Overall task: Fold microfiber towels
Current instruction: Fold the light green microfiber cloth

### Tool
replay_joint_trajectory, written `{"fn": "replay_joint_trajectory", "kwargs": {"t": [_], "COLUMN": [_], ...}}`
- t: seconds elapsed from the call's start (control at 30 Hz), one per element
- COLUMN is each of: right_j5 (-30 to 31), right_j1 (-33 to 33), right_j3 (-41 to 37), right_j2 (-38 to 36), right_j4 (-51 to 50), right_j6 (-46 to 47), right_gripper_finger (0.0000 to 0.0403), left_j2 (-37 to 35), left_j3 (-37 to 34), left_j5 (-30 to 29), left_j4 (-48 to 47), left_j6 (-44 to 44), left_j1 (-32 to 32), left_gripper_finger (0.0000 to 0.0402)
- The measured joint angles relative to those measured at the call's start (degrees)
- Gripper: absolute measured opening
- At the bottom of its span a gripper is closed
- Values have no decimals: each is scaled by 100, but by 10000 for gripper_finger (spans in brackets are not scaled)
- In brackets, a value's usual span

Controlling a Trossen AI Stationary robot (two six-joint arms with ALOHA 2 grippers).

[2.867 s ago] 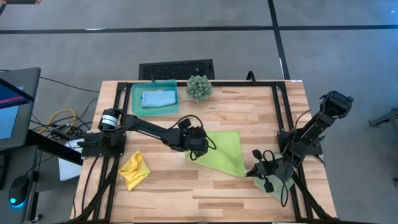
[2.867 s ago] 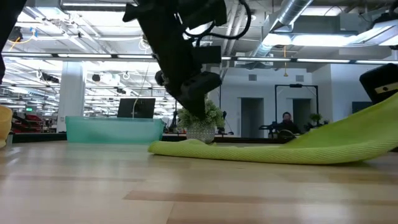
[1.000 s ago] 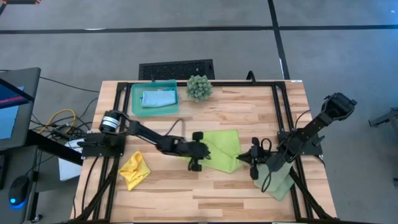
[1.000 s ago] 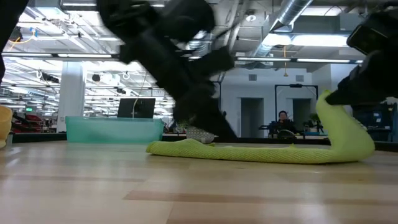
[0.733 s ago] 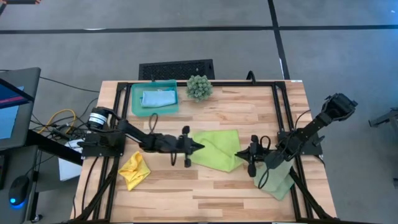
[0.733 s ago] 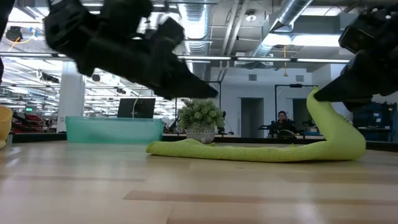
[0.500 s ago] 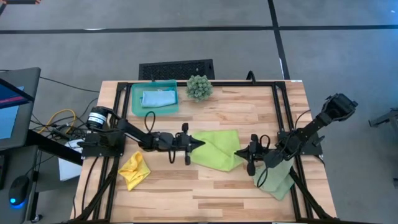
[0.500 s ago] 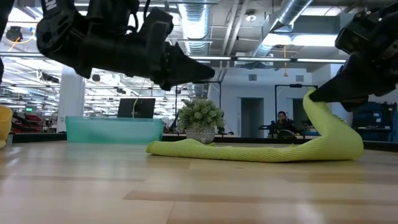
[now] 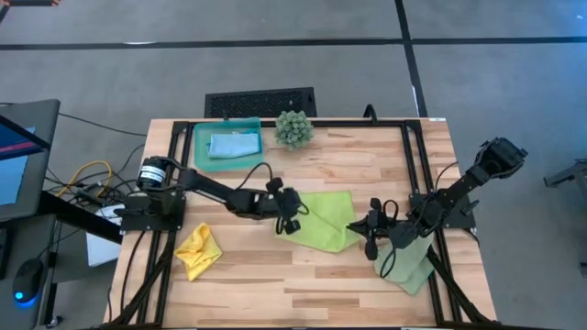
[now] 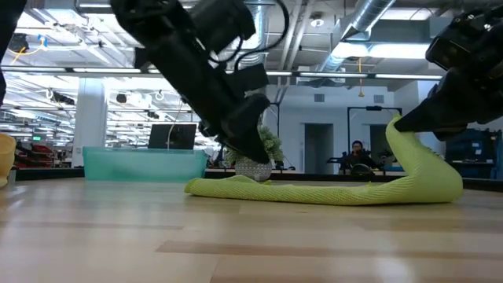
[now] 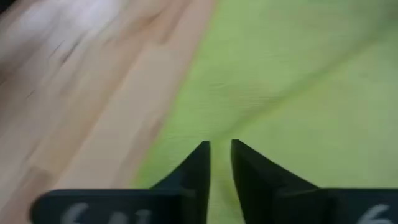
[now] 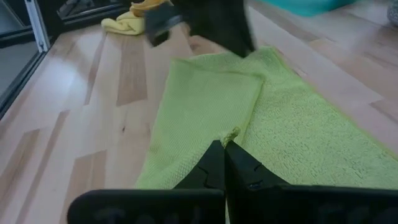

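A big open workshop with ducts overhead sits behind a pale wooden table (image 9: 367, 174) framed in black rails.

From above, the lime green towel (image 9: 323, 221) lies near the middle, and the left gripper (image 9: 292, 216) is down at its near-left edge, probably to pin or catch that side. The right gripper (image 9: 365, 230) has the opposite corner, so the cloth can be drawn across itself. The yellow towel (image 9: 197, 250) is bunched by the left rail, the pale sage towel (image 9: 410, 266) lies under the right arm, and the light blue towel (image 9: 232, 145) rests in the teal tray (image 9: 200, 157) beside the spiky plant (image 9: 293, 128).

At table height the lime cloth's far end rises in a curl to the right gripper's pinch, clear of the wood, which looks like the start of a fold-over.

The left wrist camera shows its two fingers (image 11: 198, 167) parted by a narrow slit just over the green pile, with nothing between them that I can see.

The right wrist camera shows its fingers (image 12: 214, 163) pressed together on a small nub of the lime towel's corner
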Motion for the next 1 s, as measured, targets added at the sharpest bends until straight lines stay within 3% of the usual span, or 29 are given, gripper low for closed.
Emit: {"fn": "replay_joint_trajectory", "kwargs": {"t": [0.2,0.37,0.47,0.83,1.0], "right_j5": [3,1,3,16,16], "right_j1": [45,52,49,-113,-113], "right_j3": [0,0,0,0,4], "right_j2": [0,0,0,0,0], "right_j4": [-70,-72,-81,-43,-30], "right_j6": [-1,-1,-97,-112,-112], "right_gripper_finger": [11,11,11,11,11], "left_j2": [0,12,111,372,704], "left_j3": [-359,-967,-1108,-1029,-859], "left_j5": [246,544,699,745,-46], "left_j4": [561,2172,2830,2697,2744], "left_j6": [-88,317,328,475,522], "left_j1": [101,94,60,86,92], "left_gripper_finger": [137,165,163,111,86]}}
